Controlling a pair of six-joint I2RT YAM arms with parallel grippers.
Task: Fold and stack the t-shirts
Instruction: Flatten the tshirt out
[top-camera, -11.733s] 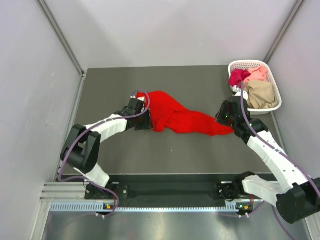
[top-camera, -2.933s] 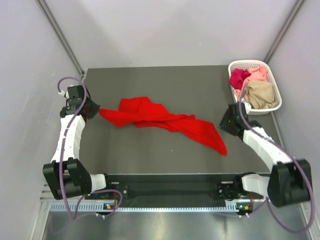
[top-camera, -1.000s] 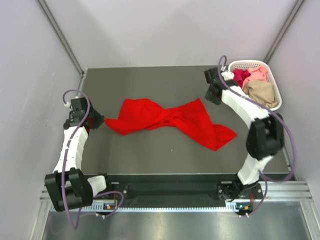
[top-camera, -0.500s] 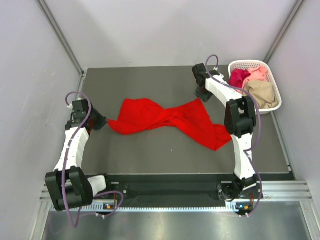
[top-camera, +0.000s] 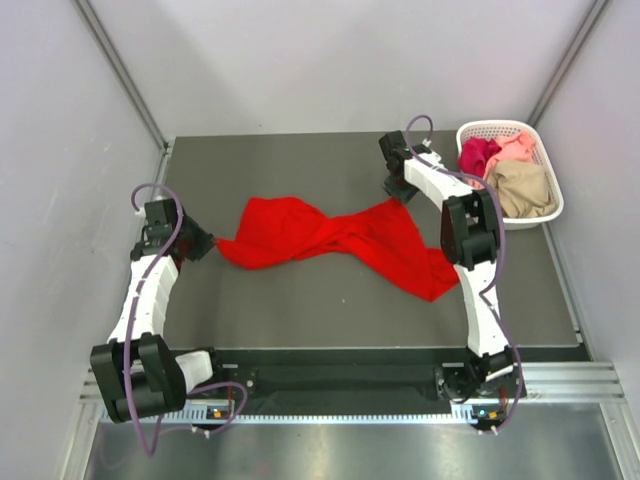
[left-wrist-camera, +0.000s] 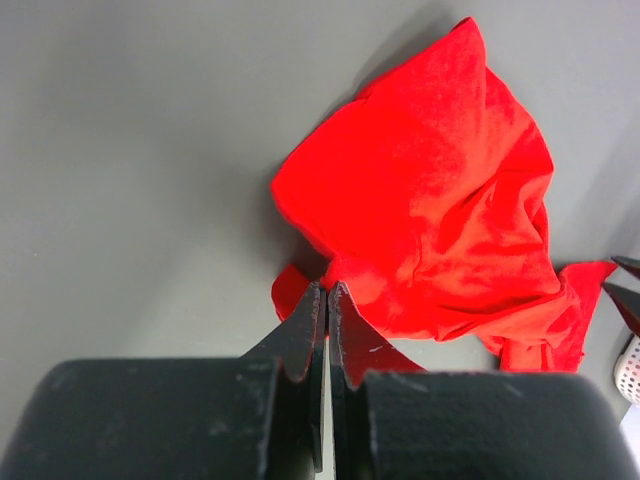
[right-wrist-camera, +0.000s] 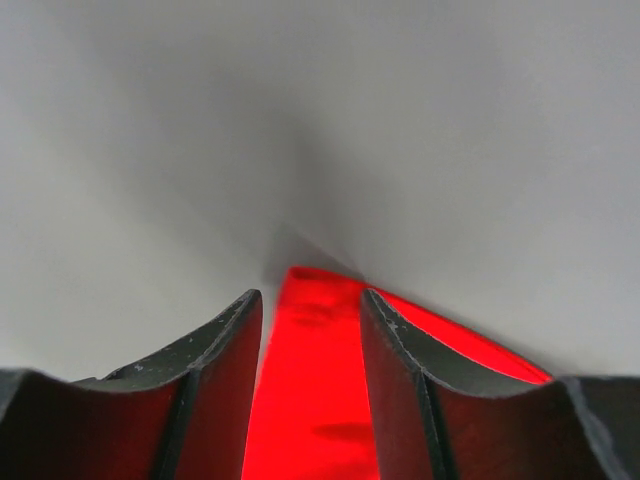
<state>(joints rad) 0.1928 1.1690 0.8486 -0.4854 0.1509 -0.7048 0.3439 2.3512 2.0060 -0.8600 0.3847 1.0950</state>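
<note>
Nearest, at nine o'clock on the dark surface (top-camera: 300, 310): left end effector (top-camera: 200, 243) clamped shut on a corner of the red t-shirt (top-camera: 330, 235). From the left wrist, jaws pressed together at the tips (left-wrist-camera: 322, 290), with red cloth (left-wrist-camera: 430, 200) bunching on both sides of them.

Across the middle: lies crumpled and twisted, running from that held corner toward one o'clock, with a loose flap spilling out to about four o'clock. Not flat anywhere; no fold made yet.

Farther, at one o'clock: right end effector (top-camera: 393, 183) with jaws apart, set at the shirt's far corner. From the right wrist (right-wrist-camera: 309, 294), shows red fabric (right-wrist-camera: 310, 400) lying in the gap between the fingers, apparently not pinched.

Farthest, at two o'clock in the corner: white lattice basket (top-camera: 497, 124) holding a magenta t-shirt (top-camera: 478, 153), a pale pink t-shirt (top-camera: 515, 148) and a tan t-shirt (top-camera: 522, 188), all heaped and waiting.

Looks to be the spreading step, well short of folding, with nothing stacked so far. Calls next for closing the right end effector on that far corner, then drawing the two corners apart to pull out the twist and settle the cloth flat. Best to catch a single edge only, not a doubled layer, or the twist may stay in.
</note>
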